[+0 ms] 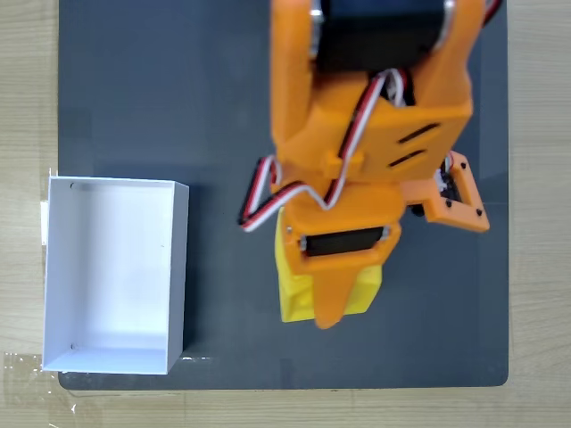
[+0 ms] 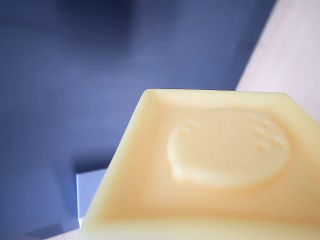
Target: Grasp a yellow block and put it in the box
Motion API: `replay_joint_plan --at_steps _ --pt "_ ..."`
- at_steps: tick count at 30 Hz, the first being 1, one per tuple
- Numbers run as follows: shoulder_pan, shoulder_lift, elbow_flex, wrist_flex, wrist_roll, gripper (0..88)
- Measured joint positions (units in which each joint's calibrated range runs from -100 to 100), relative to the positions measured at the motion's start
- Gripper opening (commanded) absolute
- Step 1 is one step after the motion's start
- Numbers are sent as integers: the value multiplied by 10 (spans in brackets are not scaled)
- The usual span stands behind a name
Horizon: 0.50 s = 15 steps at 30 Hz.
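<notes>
Orange claw (image 1: 326,308) apparently clamps the yellow block (image 1: 294,285) above the dark mat (image 1: 161,98), right of the white box (image 1: 111,267) in the fixed view.

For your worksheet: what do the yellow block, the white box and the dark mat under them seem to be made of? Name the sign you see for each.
Yellow block: likely moulded plastic, with smooth faces, soft sheen and a rounded raised stud.
Box: probably thin card or sheet plastic, going by its thin, flat, matte white walls; which one is unclear.
Mat: dark grey, matte, even surface with rounded corners, perhaps rubber or foam.
</notes>
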<state>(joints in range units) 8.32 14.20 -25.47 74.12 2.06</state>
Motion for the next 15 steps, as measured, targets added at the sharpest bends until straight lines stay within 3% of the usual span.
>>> replay_joint_plan --at_steps 9,15 --pt "177 -1 -44 -121 -16 243" --pt "239 60 -45 -147 -16 244"
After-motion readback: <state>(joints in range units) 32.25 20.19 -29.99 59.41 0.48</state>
